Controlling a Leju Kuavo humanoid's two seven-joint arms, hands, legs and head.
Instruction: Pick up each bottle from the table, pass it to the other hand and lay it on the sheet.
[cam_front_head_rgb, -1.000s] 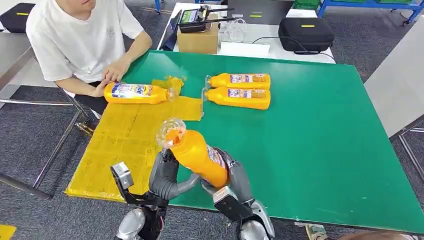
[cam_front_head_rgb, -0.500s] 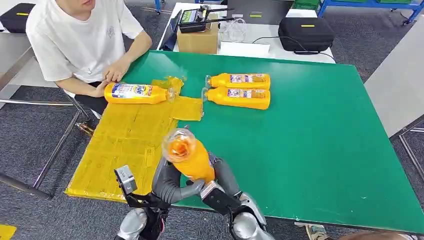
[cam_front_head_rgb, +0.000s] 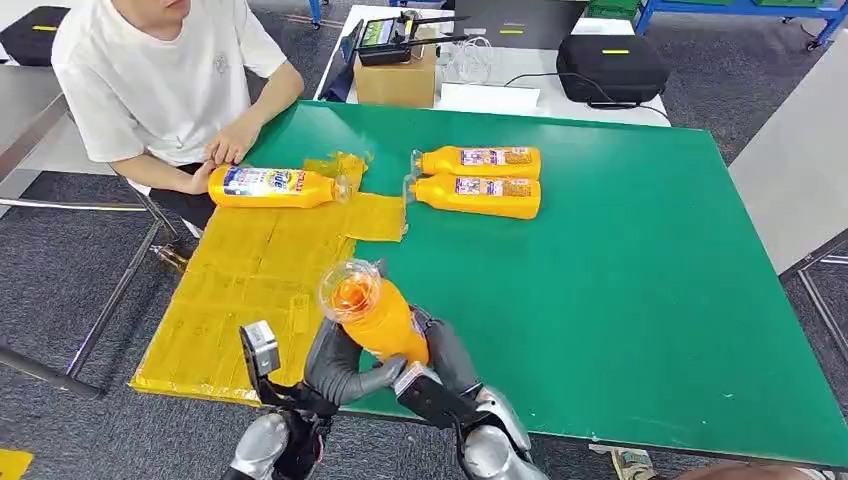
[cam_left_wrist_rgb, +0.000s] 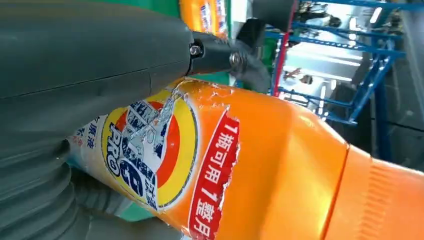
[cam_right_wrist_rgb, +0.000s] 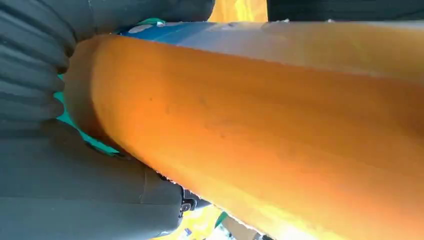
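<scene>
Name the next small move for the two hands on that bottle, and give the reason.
Probably the right hand should let go. Both hands wrap the orange bottle, held cap-up over the table's near edge, and the left hand already grips it on the side of the yellow sheet, where one bottle already lies.

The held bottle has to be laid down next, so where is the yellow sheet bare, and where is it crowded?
Bare: the yellow sheet from below the lying bottle down to its near edge. Crowded: its far end, with that bottle and a person's hands. The held bottle hangs over its near right edge.
</scene>
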